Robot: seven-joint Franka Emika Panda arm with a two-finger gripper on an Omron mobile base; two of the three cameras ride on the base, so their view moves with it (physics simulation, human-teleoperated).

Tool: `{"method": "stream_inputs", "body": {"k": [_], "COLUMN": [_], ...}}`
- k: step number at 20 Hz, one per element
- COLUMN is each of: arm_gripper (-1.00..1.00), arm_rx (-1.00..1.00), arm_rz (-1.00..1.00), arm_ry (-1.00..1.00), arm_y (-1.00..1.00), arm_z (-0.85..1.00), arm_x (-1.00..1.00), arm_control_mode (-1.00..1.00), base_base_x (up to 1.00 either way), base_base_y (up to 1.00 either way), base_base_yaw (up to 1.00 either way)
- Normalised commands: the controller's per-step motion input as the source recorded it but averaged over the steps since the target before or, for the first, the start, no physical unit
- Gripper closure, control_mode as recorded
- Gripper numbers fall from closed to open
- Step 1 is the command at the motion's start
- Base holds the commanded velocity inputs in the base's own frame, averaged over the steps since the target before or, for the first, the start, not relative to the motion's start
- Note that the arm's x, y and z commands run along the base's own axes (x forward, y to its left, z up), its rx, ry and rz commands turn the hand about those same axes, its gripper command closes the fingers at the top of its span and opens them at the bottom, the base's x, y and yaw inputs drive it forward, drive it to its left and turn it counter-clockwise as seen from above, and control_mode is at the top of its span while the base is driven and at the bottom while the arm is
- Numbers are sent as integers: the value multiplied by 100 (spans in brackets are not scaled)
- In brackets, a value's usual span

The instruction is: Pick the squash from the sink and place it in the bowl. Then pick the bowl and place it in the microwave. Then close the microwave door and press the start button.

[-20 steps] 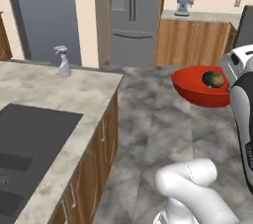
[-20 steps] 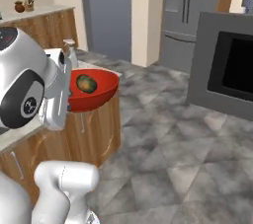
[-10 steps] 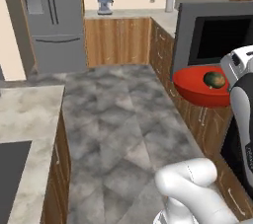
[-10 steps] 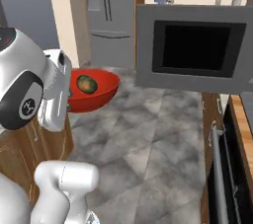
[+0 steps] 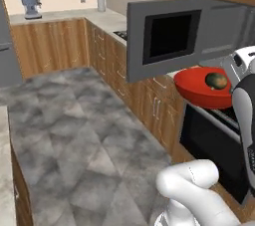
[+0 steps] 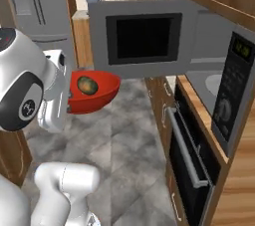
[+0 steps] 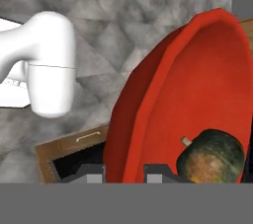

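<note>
Microwave: I see it open, its door swung wide. Bowl: red, carried in the air before the opening, above the oven. Squash: lying inside the bowl. Gripper: I see its jaws pinching the bowl's rim.

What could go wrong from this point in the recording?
The end effector pinches only the rim of the bowl, so the bowl could tip or slip in transit. The squash lies loose inside and may roll out if it tilts. The microwave door stands open across the path, so the bowl or arm could clip it on approach.
</note>
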Motion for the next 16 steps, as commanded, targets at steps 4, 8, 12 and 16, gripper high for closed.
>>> {"method": "stream_inputs", "body": {"k": [4, 8, 12, 16], "arm_gripper": [100, 100, 100, 100], "arm_rx": [0, 0, 0, 0], "arm_rz": [0, 0, 0, 0], "arm_ry": [0, 0, 0, 0], "arm_y": [0, 0, 0, 0], "arm_z": [0, 0, 0, 0], "arm_x": [0, 0, 0, 0], "arm_control_mode": [100, 100, 100, 100], "base_base_x": [0, 0, 6, 22], "base_base_y": [-4, -7, -1, 22], "base_base_yaw": [-65, -66, -64, -57]}}
